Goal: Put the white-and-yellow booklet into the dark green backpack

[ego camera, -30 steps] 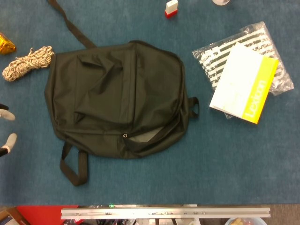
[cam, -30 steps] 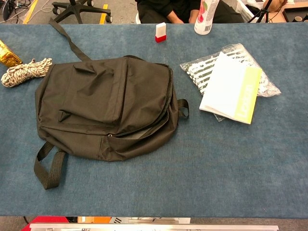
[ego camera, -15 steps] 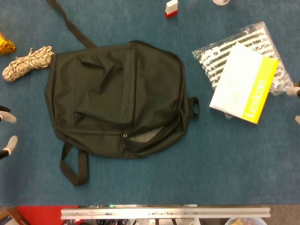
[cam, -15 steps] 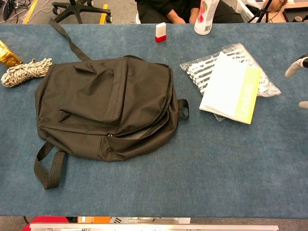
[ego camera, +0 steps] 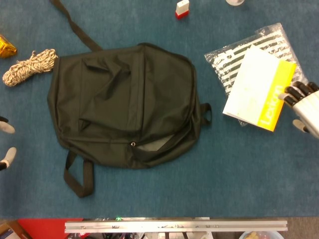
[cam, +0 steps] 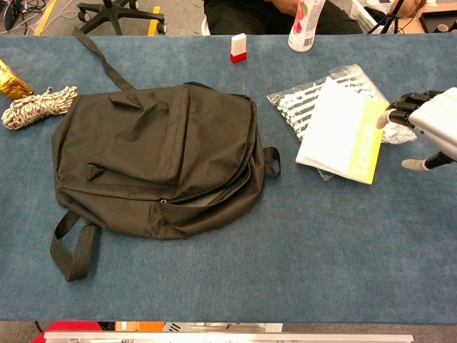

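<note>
The dark green backpack (ego camera: 124,104) (cam: 153,157) lies flat on the blue table, its main zipper partly open along the near right side. The white-and-yellow booklet (ego camera: 259,89) (cam: 343,132) lies to its right, resting on a striped plastic bag. My right hand (ego camera: 305,107) (cam: 425,125) reaches in from the right edge, fingers apart and holding nothing, its fingertips (ego camera: 291,92) at the booklet's yellow edge. Of my left hand (ego camera: 6,142) only two pale fingertips show at the far left edge of the head view, left of the backpack and holding nothing.
A striped plastic bag (ego camera: 234,55) (cam: 296,100) lies under the booklet. A coiled rope (ego camera: 30,67) (cam: 36,107) and a gold packet (ego camera: 6,46) sit at the far left. A red-and-white box (ego camera: 182,9) (cam: 238,48) and a bottle (cam: 305,21) stand at the back.
My right hand has come in from the right edge toward the booklet's yellow side. The left fingertips have drifted slightly further left. Backpack and booklet have not moved.
</note>
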